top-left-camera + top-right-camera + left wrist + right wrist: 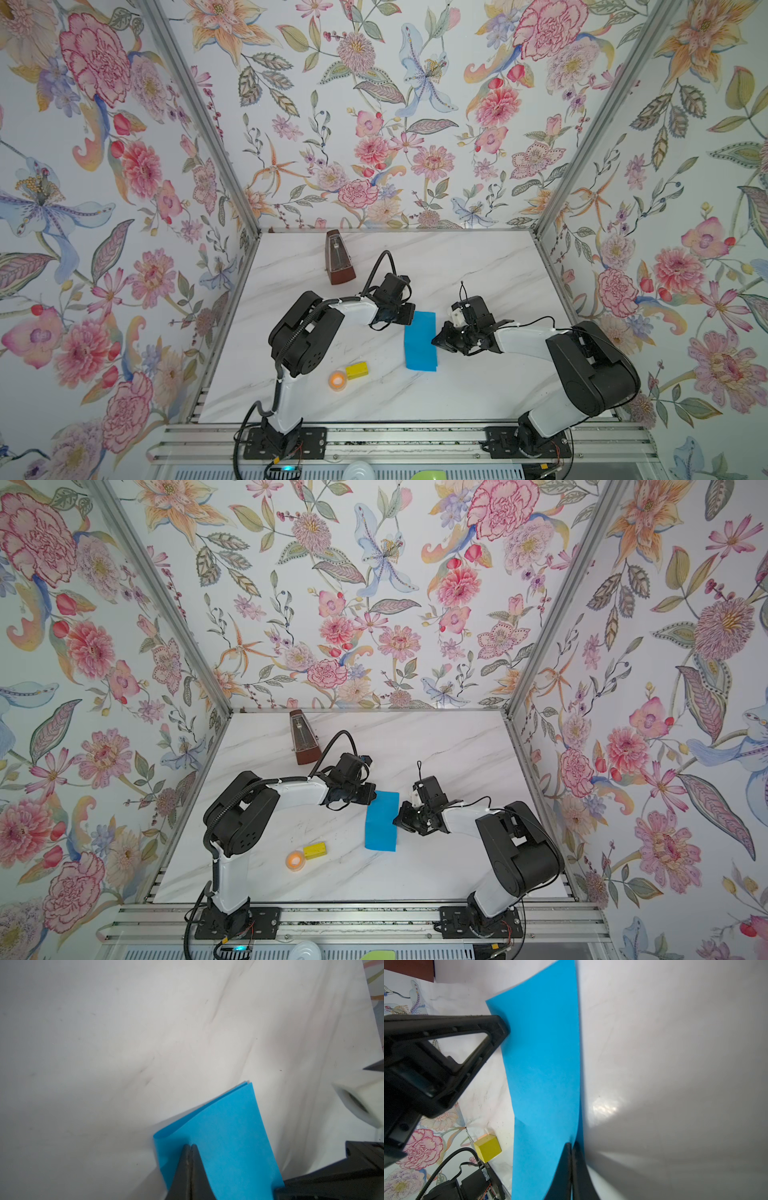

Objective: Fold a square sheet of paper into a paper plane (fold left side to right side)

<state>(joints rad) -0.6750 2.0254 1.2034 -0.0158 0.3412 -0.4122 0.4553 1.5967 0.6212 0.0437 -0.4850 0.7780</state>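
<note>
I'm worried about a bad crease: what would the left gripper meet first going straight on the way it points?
The square sheet of paper, folded over: the shut left gripper points down onto it near its folded edge, perhaps touching it; depth is unclear. The table lies directly beneath.

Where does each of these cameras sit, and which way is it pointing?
Top views: two eyes of one head, high above the near edge, looking down on the table, the left arm, the right arm and the blue paper.
Left wrist: on the left arm, looking along the shut left fingers onto the paper.
Right wrist: on the right arm, looking along the shut right fingers at the paper's edge, yellow block beyond.
Shared: both wrist views show the same paper, from opposite sides.
</note>
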